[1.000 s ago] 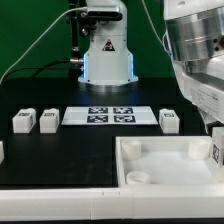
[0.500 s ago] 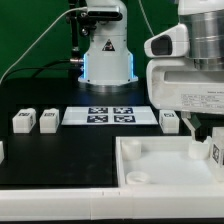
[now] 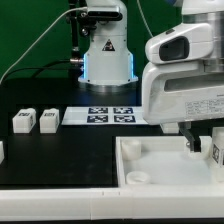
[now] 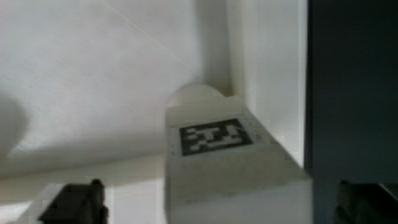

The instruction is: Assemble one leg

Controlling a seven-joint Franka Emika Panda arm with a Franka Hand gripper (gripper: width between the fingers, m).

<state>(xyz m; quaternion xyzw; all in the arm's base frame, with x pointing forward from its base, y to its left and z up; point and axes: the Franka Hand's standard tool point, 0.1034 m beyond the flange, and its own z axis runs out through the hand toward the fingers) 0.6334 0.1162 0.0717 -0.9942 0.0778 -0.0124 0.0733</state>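
Note:
A leg [image 3: 215,150], a small white block with a marker tag, stands in the front right corner of the large white tray-like piece [image 3: 150,165]. My gripper [image 3: 205,142] hangs right over it, open, with one dark finger [image 3: 190,140] on the leg's left. In the wrist view the leg [image 4: 214,135] lies between my two fingertips [image 4: 75,202], not gripped; my gripper [image 4: 221,205] is open around it. Two more legs [image 3: 22,121] [image 3: 47,121] stand on the black table at the exterior view's left.
The marker board [image 3: 100,116] lies at the middle back. Another white block [image 3: 2,150] shows at the exterior view's left edge. The robot base [image 3: 108,55] stands behind. The tray has a round hole [image 3: 138,177] near its front left.
The arm has turned its wrist over the tray's front right corner. It now partly hides the leg that stood right of the marker board.

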